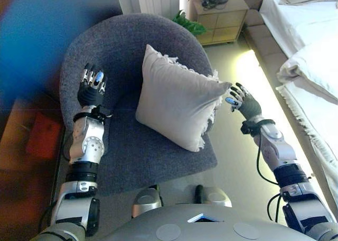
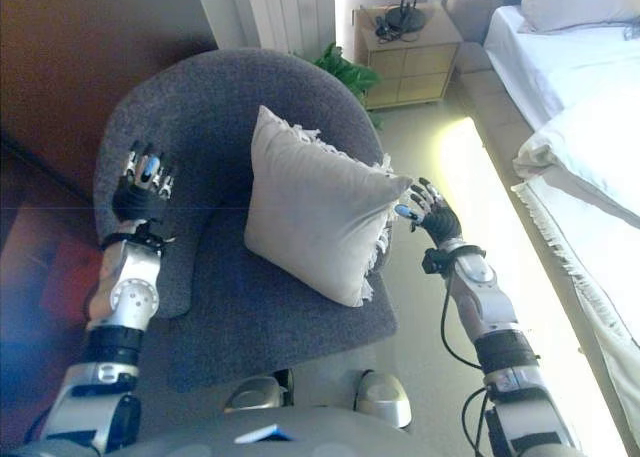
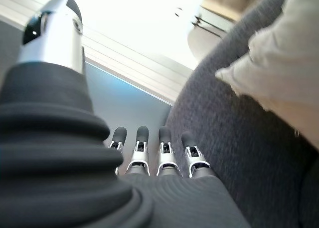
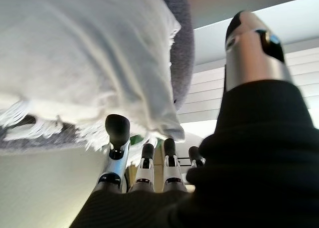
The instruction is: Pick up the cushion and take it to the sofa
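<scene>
A light grey cushion (image 1: 177, 101) with a fringed edge leans upright in the round dark grey armchair (image 1: 132, 156). My left hand (image 1: 91, 90) is raised over the chair's left arm, fingers straight and open, a hand's width to the left of the cushion. My right hand (image 1: 242, 102) is open just beside the cushion's fringed right corner (image 4: 124, 113), with nothing in it. In the left wrist view the cushion (image 3: 284, 63) shows past the straight fingers (image 3: 149, 153), apart from them.
A wooden bedside table (image 1: 219, 14) with a lamp base stands behind the chair, a green plant (image 1: 189, 23) beside it. A white bed (image 1: 306, 40) runs along the right. A dark cabinet (image 1: 31, 135) stands at the left.
</scene>
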Tool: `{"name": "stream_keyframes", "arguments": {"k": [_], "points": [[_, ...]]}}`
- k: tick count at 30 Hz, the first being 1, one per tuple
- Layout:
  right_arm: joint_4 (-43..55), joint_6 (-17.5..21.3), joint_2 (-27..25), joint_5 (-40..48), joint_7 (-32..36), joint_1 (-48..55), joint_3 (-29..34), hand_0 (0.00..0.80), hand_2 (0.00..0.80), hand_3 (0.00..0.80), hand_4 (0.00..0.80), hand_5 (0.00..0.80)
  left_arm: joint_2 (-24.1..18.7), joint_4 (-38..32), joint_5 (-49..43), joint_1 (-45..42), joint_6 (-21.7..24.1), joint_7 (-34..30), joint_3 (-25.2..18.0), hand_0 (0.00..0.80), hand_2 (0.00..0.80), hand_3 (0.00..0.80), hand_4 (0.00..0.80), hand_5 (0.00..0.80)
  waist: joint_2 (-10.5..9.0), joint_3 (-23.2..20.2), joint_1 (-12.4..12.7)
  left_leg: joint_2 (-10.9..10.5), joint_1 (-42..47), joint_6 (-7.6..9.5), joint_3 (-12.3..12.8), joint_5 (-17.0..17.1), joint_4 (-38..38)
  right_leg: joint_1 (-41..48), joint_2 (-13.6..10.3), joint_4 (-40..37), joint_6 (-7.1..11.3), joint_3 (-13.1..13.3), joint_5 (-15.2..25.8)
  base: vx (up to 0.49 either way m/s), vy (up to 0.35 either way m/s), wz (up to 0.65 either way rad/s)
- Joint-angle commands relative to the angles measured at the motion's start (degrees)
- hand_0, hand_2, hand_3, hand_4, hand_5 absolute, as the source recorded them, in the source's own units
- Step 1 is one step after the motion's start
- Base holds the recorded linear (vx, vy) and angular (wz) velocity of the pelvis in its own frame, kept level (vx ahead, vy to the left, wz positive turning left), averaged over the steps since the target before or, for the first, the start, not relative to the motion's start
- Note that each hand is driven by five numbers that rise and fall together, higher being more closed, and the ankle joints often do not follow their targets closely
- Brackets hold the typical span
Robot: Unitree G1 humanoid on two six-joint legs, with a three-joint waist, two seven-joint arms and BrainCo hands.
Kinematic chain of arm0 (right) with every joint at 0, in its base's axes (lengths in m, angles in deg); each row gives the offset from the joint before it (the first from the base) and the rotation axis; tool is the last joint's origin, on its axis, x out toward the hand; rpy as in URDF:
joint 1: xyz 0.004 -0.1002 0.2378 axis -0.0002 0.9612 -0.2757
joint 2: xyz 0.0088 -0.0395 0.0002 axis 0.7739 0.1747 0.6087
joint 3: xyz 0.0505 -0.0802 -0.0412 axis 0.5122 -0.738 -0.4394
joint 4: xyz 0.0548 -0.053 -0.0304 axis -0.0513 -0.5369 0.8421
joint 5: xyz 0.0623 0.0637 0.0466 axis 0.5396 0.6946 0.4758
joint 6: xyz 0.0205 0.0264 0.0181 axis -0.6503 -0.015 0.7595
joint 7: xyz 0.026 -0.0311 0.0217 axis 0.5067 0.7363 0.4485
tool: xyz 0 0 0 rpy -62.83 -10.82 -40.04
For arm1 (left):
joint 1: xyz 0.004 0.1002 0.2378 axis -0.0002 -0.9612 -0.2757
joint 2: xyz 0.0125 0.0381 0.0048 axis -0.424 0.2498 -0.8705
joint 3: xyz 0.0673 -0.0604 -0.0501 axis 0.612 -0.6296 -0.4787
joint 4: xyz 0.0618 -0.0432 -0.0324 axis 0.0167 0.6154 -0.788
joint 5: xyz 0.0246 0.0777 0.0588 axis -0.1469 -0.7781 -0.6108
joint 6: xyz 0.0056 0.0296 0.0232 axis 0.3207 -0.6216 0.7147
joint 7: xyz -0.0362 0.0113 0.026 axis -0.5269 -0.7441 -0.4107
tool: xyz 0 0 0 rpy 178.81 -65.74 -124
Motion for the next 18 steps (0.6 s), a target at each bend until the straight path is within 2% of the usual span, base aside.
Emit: {"name": "stream_keyframes", "arguments": {"k": [1, 5, 6, 8, 12, 16, 18], "points": [[7.06, 5.75, 3.95, 1.58, 1.34, 2.04, 1.94, 0.000, 0.000, 0.000, 0.000, 0.000, 0.30, -5.38, 2.91, -2.88, 1.18, -2.55, 0.19, 0.000, 0.000, 0.000, 0.000, 0.000, -2.76, -2.33, 0.15, 0.80, -0.68, -1.97, 1.32, -0.99, 3.41, -0.10, -2.08, -9.30, 3.90, 1.49, 8.94, -0.091, 0.038, 0.00], [10.17, 4.60, 8.30, 8.30, 4.69, 6.09, 1.25, 0.000, 0.000, 0.000, 0.000, 0.000, 1.50, -9.41, 2.76, -8.43, 0.87, -3.50, 1.59, 0.000, 0.000, 0.000, 0.000, 0.000, -2.97, -1.71, 0.04, 0.81, -0.54, -1.55, 2.83, -1.44, 4.13, -0.21, -2.02, -9.07, 3.79, 1.37, 9.27, -0.106, 0.034, -0.01], [10.42, 5.91, 8.83, 9.79, 5.27, 7.40, 0.72, 0.000, 0.000, 0.000, 0.000, 0.000, 1.26, -10.12, 2.23, -10.05, 1.24, -4.48, 2.23, 0.000, 0.000, 0.000, 0.000, 0.000, -3.02, -1.49, -0.08, 0.89, -0.30, -1.33, 4.07, -1.32, 3.80, -0.15, -2.12, -9.20, 3.89, 0.63, 9.43, -0.100, 0.038, -0.02], [10.91, 6.50, 8.99, 11.22, 5.75, 8.79, 0.24, 0.000, 0.000, 0.000, 0.000, 0.000, 0.99, -10.90, 1.68, -11.62, 1.64, -4.57, 3.03, 0.000, 0.000, 0.000, 0.000, 0.000, -3.02, -1.38, -0.21, 0.90, -0.21, -1.12, 4.77, -1.19, 3.54, -0.25, -2.13, -9.15, 3.88, 0.29, 9.55, -0.109, 0.043, 0.03], [10.05, 8.27, 9.18, 15.31, 4.19, 11.49, -2.22, 0.000, 0.000, 0.000, 0.000, 0.000, 0.25, -11.73, 1.06, -15.34, 4.00, -4.83, 6.51, 0.000, 0.000, 0.000, 0.000, 0.000, -2.78, -0.53, 0.01, -0.07, -0.33, -0.46, 4.45, -0.99, 2.35, -0.86, -1.99, -9.28, 3.96, 0.10, 9.92, -0.126, 0.050, 0.04], [9.36, 11.59, 7.52, 10.18, 2.40, 12.60, -3.84, 0.000, 0.000, 0.000, 0.000, 0.000, -0.87, -12.74, -0.06, -17.38, 5.84, -4.63, 9.00, 0.000, 0.000, 0.000, 0.000, 0.000, -2.44, -0.08, 0.46, -1.11, -0.63, 0.05, 3.50, -0.84, 1.28, -1.41, -1.88, -9.57, 4.02, -0.07, 10.27, -0.105, 0.034, 0.02], [9.45, 12.33, 6.68, 10.80, 2.92, 12.60, -4.39, 0.000, 0.000, 0.000, 0.000, 0.000, -1.28, -12.89, 3.15, -17.58, 6.14, -4.97, 9.91, 0.000, 0.000, 0.000, 0.000, 0.000, -2.27, 0.15, 0.50, -1.46, -0.86, 0.21, 3.24, -0.64, 0.80, -1.78, -1.80, -9.68, 4.06, -0.08, 10.55, -0.080, 0.024, 0.05]]}}
